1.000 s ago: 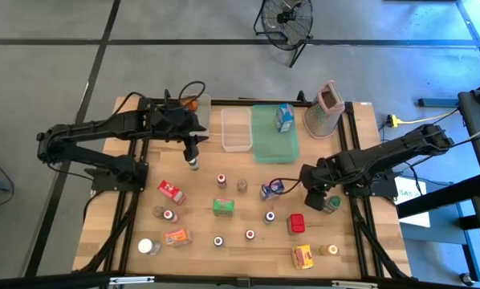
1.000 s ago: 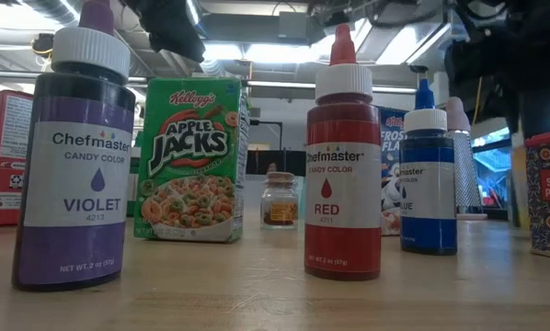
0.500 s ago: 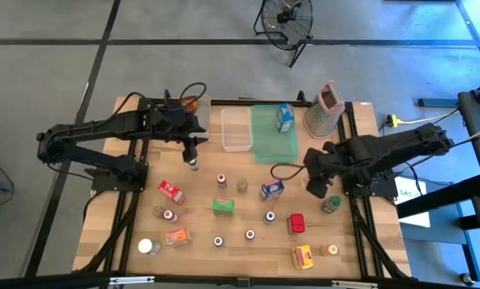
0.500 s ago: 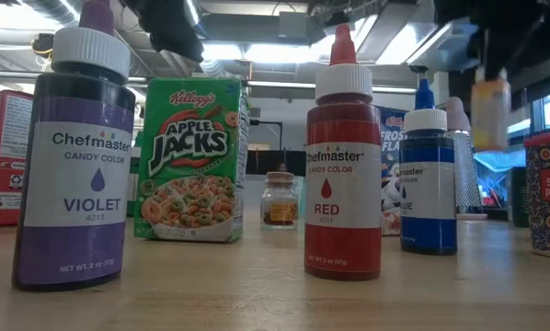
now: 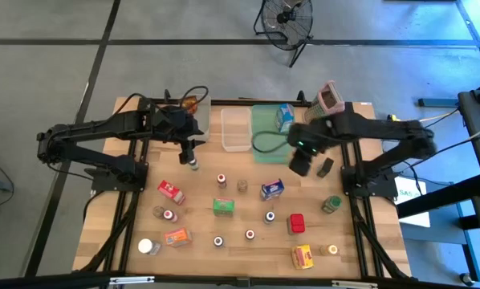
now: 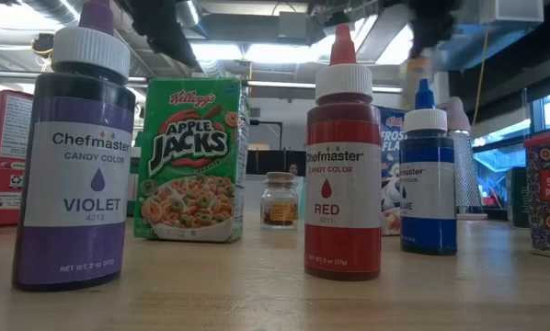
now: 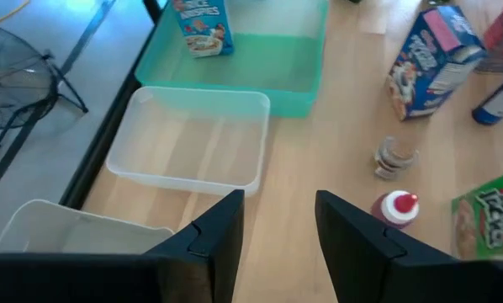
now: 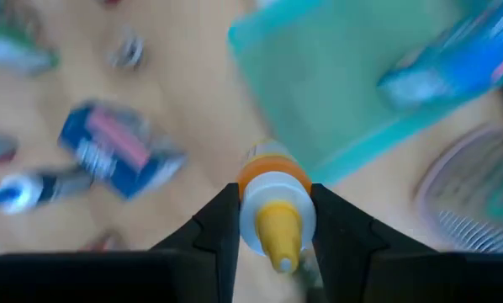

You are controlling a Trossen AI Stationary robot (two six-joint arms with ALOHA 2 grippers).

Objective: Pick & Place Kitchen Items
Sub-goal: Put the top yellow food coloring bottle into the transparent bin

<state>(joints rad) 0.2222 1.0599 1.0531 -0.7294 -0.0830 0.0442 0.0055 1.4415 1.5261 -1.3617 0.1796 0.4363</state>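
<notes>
My right gripper (image 5: 300, 166) hangs over the near right corner of the green tray (image 5: 274, 136), shut on a small orange bottle (image 8: 272, 172) with a white cap and yellow tip. In the low view the bottle (image 6: 418, 74) shows blurred, high in the air. My left gripper (image 5: 191, 157) stands open above the table near the clear bin (image 5: 235, 129), with nothing between its fingers (image 7: 222, 231). Several kitchen items stand on the wood: a red box (image 5: 171, 191), a green box (image 5: 222, 206), a blue box (image 5: 272, 189) and a green bottle (image 5: 331, 205). My right gripper pinches the bottle's white cap (image 8: 272, 220) between its two fingers (image 8: 222, 227). They come from above, pointing steeply down. The bottle hangs upright below them, tip up, lifted clear of the table.
A blue cereal box (image 5: 284, 118) stands in the green tray. The metal grater (image 5: 324, 108) stands at the far right, and a second clear bin (image 5: 200, 104) at the far left. Close to the low camera stand violet (image 6: 73, 156), red (image 6: 342, 156) and blue (image 6: 429, 175) colour bottles.
My right gripper has risen from the table beside the green bottle and swung toward the far edge and the left, up to the green tray. The orange bottle has gone with it, lifted clear and upright. The green bottle has stayed where it was.
</notes>
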